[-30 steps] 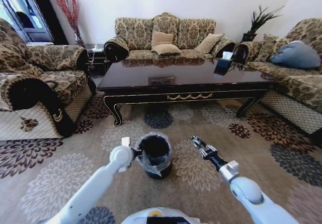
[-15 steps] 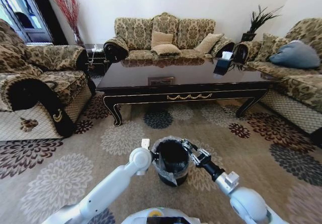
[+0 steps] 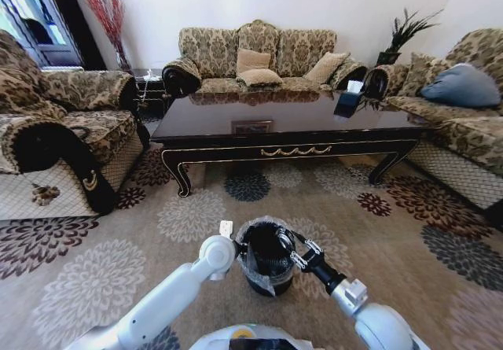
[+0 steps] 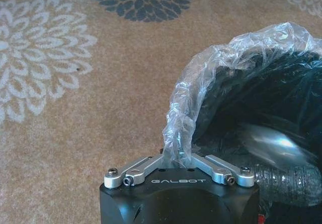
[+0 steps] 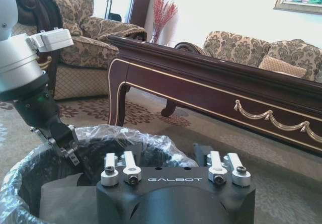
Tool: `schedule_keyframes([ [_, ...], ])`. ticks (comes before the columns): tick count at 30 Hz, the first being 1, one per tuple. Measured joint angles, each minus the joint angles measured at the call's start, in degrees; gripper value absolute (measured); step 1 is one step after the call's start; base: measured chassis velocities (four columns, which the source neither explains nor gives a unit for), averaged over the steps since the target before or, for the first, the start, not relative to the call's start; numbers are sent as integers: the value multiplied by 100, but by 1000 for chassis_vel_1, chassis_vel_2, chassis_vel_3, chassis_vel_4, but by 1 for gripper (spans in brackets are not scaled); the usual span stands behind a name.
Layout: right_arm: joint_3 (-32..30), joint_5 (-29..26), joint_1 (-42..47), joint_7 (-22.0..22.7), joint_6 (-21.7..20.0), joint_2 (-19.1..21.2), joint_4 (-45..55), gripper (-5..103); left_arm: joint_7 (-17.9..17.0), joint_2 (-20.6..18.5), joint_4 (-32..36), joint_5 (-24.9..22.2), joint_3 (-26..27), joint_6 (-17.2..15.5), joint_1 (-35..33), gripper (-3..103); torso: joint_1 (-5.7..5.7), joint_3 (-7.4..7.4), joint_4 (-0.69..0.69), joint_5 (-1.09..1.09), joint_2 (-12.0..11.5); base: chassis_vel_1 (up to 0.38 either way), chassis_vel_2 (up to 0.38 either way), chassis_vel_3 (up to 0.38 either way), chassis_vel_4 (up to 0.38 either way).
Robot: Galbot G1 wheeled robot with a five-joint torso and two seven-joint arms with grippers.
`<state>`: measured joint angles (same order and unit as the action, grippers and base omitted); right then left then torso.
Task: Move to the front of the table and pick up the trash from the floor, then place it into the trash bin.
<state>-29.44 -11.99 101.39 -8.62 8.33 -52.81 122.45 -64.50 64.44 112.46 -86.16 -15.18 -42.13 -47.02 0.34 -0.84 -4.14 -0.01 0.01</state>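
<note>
The black trash bin (image 3: 267, 259) with its clear liner stands on the carpet close in front of me. My left gripper (image 3: 241, 249) is shut on the bin's lined rim (image 4: 177, 156). My right gripper (image 3: 293, 253) hangs open over the bin's mouth, fingers pointing nearly level (image 5: 171, 169). In the left wrist view a clear ribbed plastic bottle (image 4: 282, 176), one piece of the trash, shows blurred inside the bin. The dark glossy table (image 3: 236, 122) stands beyond the bin, its gold scroll ornament facing me (image 5: 266, 116).
Patterned sofas surround the table on the left (image 3: 55, 130), back (image 3: 259, 59) and right (image 3: 464, 106). A small black tissue box (image 3: 348, 98) sits on the table's right end. Flowered carpet (image 3: 196, 212) lies open between bin and table.
My left gripper has shifted the bin to the right. The right gripper swung left from beside the bin to over its mouth.
</note>
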Motion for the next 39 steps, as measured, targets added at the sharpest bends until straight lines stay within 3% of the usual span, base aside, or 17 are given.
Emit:
schedule_keyframes([
  [3, 13, 16, 3, -4, -2, -16, -8, 70, 4, -30, 19, 5, 39, 0, -26, 0, 0, 0, 0, 0, 0, 0, 0, 0, 0],
  [6, 16, 9, -6, -8, -3, -32, -24, 85, 18, -120, 43, 8, 195, 0, -87, 0, 0, 0, 0, 0, 0, 0, 0, 0, 0],
  [9, 2, -17, -18, -8, -3, -32, -25, 91, 23, -187, 58, -1, 336, 0, -126, 0, 0, 0, 0, 0, 0, 0, 0, 0, 0],
  [12, -30, -85, -47, -8, -3, -29, -31, 100, 51, -453, 118, -142, 781, 0, -222, 0, 0, 0, 0, -1, 0, 0, 0, 0, 0],
  [25, 97, -61, -123, -9, 6, -103, -199, 100, 202, -1022, -117, -309, 1972, 0, -695, 0, 0, 0, 0, 0, 0, 0, 0, 0, 0],
  [33, 96, -41, -82, -17, 29, -122, -220, 100, 308, -1077, -358, -196, 2139, 0, -875, 0, 0, 0, 1, 0, 0, 0, 0, 0, 0],
  [39, 83, -34, -31, -21, 33, -132, -208, 100, 407, -900, -486, -17, 2074, 0, -871, 0, 0, 0, -1, 0, -1, 0, 0, 0, 0],
])
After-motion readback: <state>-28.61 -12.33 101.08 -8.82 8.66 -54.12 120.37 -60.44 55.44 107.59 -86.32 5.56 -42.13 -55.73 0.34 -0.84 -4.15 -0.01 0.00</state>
